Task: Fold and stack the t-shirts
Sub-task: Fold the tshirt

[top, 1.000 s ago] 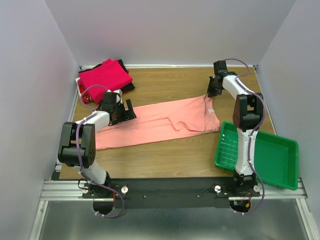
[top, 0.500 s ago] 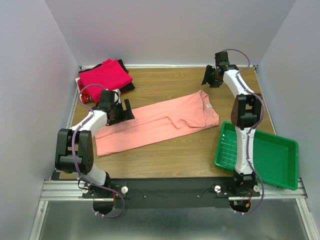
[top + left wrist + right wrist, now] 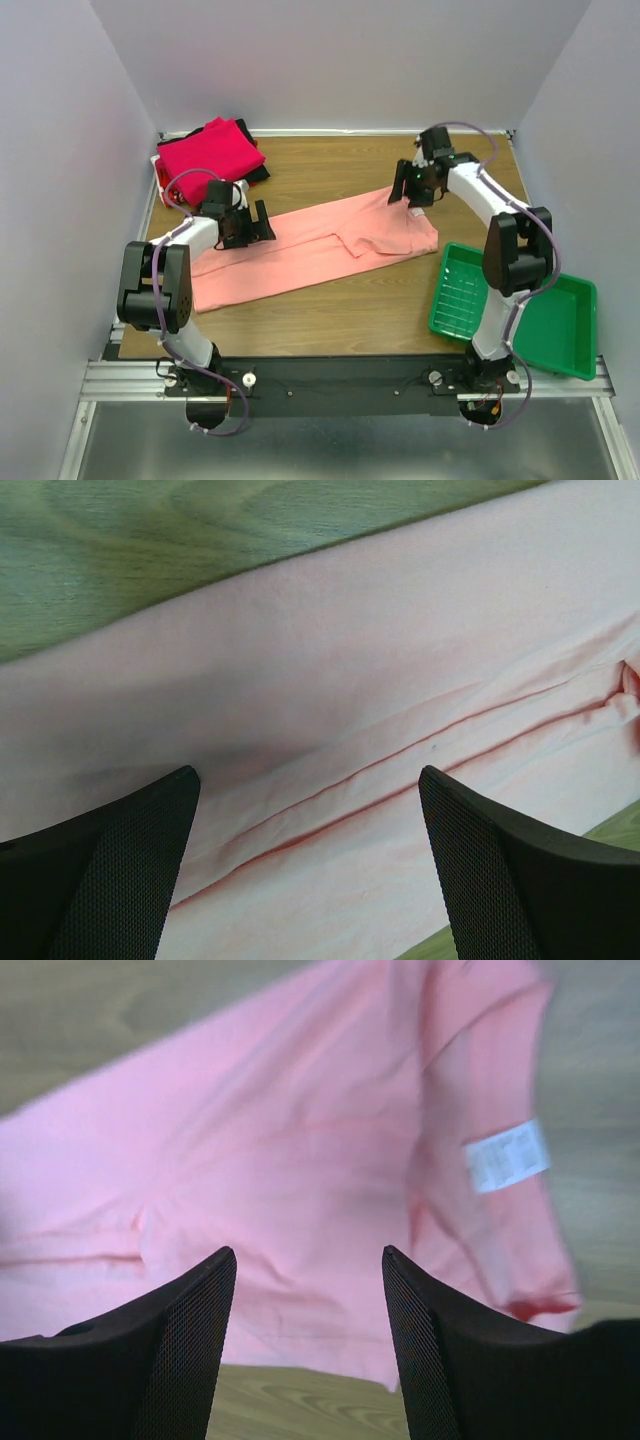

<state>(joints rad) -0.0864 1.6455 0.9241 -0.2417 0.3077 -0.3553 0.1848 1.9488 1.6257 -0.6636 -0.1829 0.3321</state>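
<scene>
Left fingers (image 3: 110, 870): spread wide and holding nothing; they hung just above the left half of the salmon-pink t-shirt (image 3: 320, 245).
Right fingers (image 3: 170, 1350): parted with no cloth between them, over the shirt's collar end, just beside the white neck label (image 3: 507, 1156).
Shirt position: lay flat across the middle of the bench (image 3: 340, 320) as a long band, running from near-left to far-right.
Shirt condition: long creases ran along its length, and a sleeve lay turned in near the middle.
Finished pile (image 3: 212, 150): magenta on top, with red and black edges showing beneath, at the far-left corner.
Progress (judged): the lengthwise fold appeared done, and the pile suggested other shirts were already handled.
Remaining (judged): cross folds to shorten the band, then transfer onto the pile.
Edges: the band's near-left end lay close to the left bench edge, and its collar end lay near the far corner of the green tray (image 3: 540, 315).
Open room: bare wood lay beyond the band, between the pile and the right arm, and a narrower strip lay in front of it.
Constraint (judged): the tray limited travel at the near-right, so folding toward the centre looked least obstructed.
</scene>
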